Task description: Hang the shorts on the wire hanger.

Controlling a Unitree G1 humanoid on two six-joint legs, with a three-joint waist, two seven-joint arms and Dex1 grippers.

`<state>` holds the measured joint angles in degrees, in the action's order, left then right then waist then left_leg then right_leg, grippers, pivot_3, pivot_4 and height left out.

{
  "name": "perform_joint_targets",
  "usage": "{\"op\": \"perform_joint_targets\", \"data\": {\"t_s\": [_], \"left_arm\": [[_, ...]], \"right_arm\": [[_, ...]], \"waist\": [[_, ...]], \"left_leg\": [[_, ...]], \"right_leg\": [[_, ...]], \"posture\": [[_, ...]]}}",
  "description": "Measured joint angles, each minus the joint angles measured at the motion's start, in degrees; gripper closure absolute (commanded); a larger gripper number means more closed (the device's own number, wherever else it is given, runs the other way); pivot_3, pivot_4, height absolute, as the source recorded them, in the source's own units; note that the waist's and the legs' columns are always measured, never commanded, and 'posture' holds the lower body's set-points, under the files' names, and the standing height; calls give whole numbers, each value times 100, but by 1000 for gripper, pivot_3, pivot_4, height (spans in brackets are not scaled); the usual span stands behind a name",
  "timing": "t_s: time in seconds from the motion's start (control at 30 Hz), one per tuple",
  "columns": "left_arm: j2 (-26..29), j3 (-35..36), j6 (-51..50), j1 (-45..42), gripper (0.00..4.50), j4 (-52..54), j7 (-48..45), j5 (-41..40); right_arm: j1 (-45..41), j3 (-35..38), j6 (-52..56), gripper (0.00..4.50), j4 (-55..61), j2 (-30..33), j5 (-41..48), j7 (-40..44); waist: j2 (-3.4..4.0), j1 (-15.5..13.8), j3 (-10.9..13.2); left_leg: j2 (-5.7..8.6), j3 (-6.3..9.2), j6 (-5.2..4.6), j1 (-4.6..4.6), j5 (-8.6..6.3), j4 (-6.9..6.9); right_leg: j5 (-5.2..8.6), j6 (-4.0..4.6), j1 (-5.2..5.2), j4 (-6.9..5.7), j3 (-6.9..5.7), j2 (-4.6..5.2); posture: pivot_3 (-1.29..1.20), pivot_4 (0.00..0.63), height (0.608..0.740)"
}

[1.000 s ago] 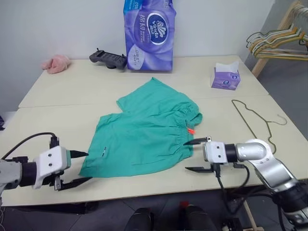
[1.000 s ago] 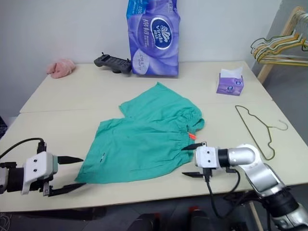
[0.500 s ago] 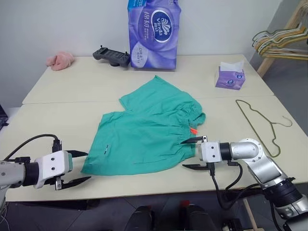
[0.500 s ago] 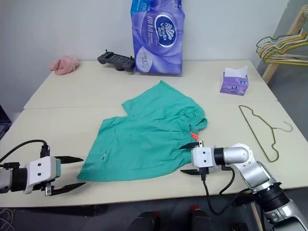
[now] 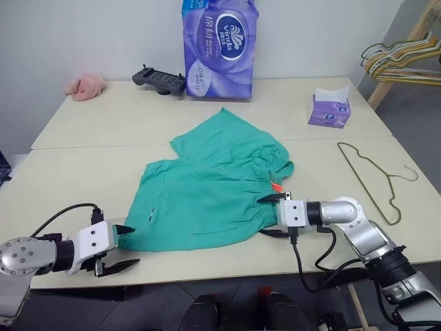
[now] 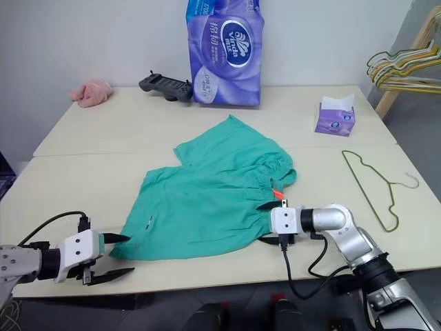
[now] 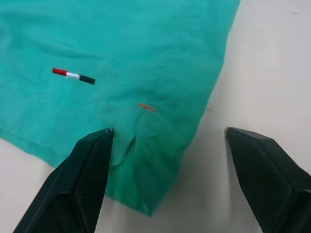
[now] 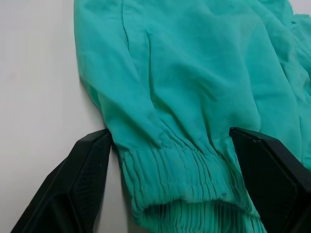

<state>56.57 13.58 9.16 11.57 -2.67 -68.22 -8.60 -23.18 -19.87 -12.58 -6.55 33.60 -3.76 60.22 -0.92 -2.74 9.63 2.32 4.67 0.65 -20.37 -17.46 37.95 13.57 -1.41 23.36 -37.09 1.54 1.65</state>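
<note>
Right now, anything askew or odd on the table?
Yes: the shorts lie skewed and rumpled, one leg folded toward the tissue pack. The wire hanger lies flat to their right, apart from them.

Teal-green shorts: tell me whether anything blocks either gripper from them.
Nothing visible does. The teal-green cloth shorts lie flat on the table; the open left gripper straddles a hem corner, the open right gripper the gathered waistband.
</note>
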Motion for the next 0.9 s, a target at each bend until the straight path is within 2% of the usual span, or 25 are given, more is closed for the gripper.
{"op": "perform_joint_targets", "data": {"t_s": [0.27, 0.37, 0.7, 0.77, 0.9], "left_arm": [[0, -358, 1015, -663, 564, -796, 164, 352], [0, -493, 1145, -813, 1134, -975, 215, 419], [47, -706, 1144, -843, 4070, -1122, 100, 374], [66, -730, 1143, -848, 4470, -1146, 74, 374], [72, -783, 1063, -940, 4470, -1162, 32, 360]], "right_arm": [[-7, -45, -68, 430, -38, -36, 2, 16], [-10, -69, -73, 1028, -73, -39, 26, 90], [-13, -157, -170, 4339, -189, -51, 29, 109], [-13, -156, -185, 4500, -195, -37, 30, 109], [-13, -156, -202, 4500, -195, 1, 21, 102]], "waist": [[41, -9, 0], [60, -10, -8], [90, -9, -13], [90, -7, -13], [90, -10, -13]], "left_leg": [[-2, 32, 0, 3, 1, -1], [-2, 38, 0, 4, 1, -1], [-3, 50, -1, 4, 1, -1], [-3, 52, -1, 3, 1, -1], [-2, 54, -1, 2, 2, -1]], "right_leg": [[-1, 14, -10, -4, -38, 0], [1, 13, -12, -5, -44, 0], [9, 11, -13, -13, -53, -6], [10, 13, -12, -12, -54, -8], [9, 13, -13, -12, -55, -17]], "posture": [[154, 161, 740], [151, 157, 740], [144, 148, 740], [141, 147, 740], [137, 148, 740]]}}
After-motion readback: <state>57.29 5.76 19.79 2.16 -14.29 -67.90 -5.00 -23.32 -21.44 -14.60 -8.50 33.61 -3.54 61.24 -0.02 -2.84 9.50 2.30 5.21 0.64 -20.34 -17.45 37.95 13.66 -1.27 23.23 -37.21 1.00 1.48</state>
